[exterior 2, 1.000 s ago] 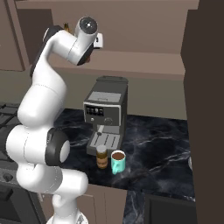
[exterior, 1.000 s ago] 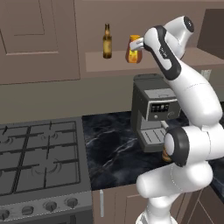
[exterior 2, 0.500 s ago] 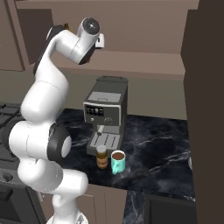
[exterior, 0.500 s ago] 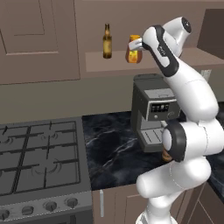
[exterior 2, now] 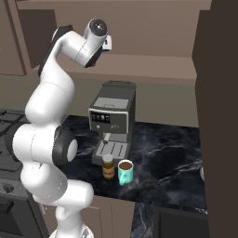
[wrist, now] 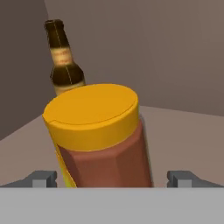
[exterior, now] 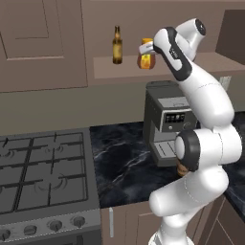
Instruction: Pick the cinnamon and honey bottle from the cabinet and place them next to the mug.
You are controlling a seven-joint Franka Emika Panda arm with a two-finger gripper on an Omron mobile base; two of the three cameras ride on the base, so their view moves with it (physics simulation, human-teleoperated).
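The cabinet (exterior: 43, 45) runs along the wall above the counter, and its long shelf ledge (exterior: 210, 64) carries the two bottles near its left end. Below it the black marble counter (exterior: 122, 162) holds the grey espresso machine (exterior 2: 113, 122), pushed back against the wall, with the stove (exterior: 43, 174) at the counter's left edge.

The white arm (exterior: 201, 95) reaches up from the base to the ledge, its hand level with the honey bottle (exterior: 146, 54), so the approach looks like a side-on grasp rather than one from above, probably because the cabinetry leaves little room overhead. In the hand view the honey bottle (wrist: 103, 140) stands upright between the two finger tips (wrist: 41, 178), its orange cap toward the camera. The gripper (wrist: 111, 180) is spread wide, one tip on each side of the bottle and neither visibly touching it, so nothing is held yet; closing on the body below the cap seems the step in hand.

The slender dark beer bottle (exterior: 116, 45) stands just to the left of the honey bottle on the ledge, apart from it, and could be knocked if the hand swings left.

The teal mug (exterior 2: 125, 171) sits near the counter's front edge, before the machine. The cinnamon (exterior 2: 108, 166) already stands just beside it, on its left, so half the task looks done.
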